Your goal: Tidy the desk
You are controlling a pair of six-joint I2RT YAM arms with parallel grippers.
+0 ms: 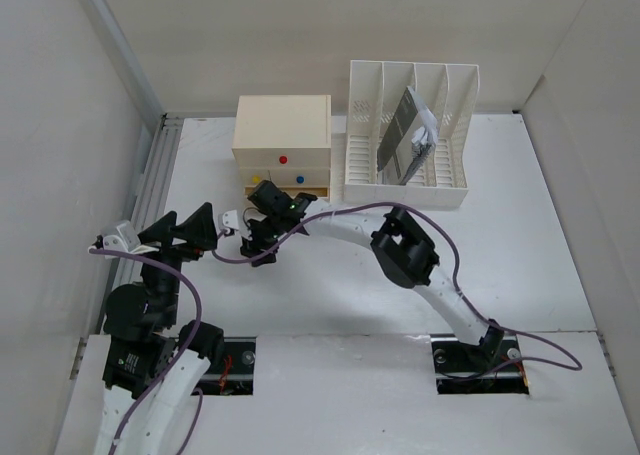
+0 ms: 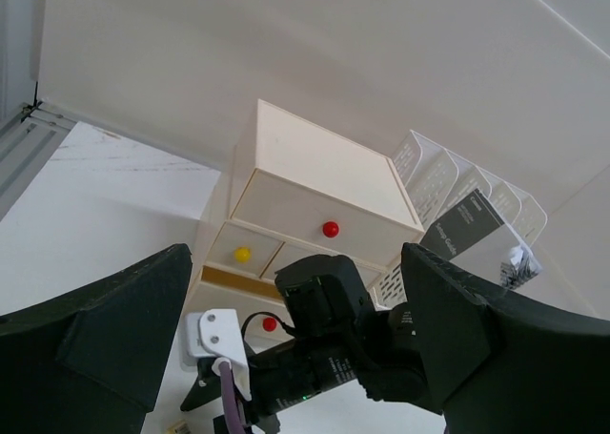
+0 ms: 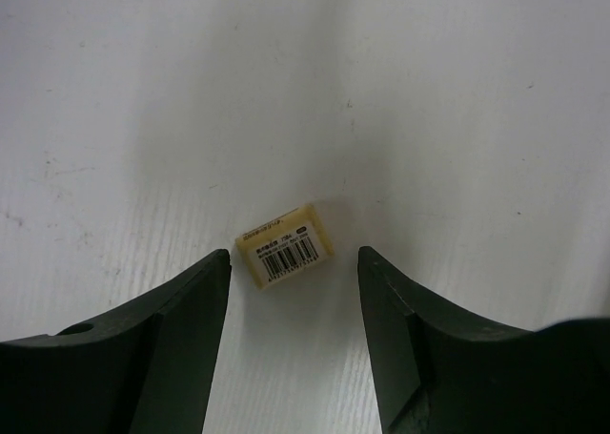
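The desk (image 1: 520,235) is a wide white tabletop. A small cream eraser with a barcode label (image 3: 286,245) lies flat on it. My right gripper (image 3: 294,255) is open, pointing down at a slant, with one finger on each side of the eraser and not touching it. In the top view the right gripper (image 1: 258,243) hangs just in front of the cream drawer box (image 1: 282,140) and hides the eraser. My left gripper (image 1: 190,235) is open and empty at the left, facing the right gripper (image 2: 334,348).
The drawer box has red, yellow and blue knobs; its bottom drawer (image 1: 288,190) is pulled out a little. A white slotted file rack (image 1: 410,135) holding a grey book (image 1: 403,135) stands to its right. A grey rail (image 1: 150,185) runs along the desk's left edge. Walls enclose the desk.
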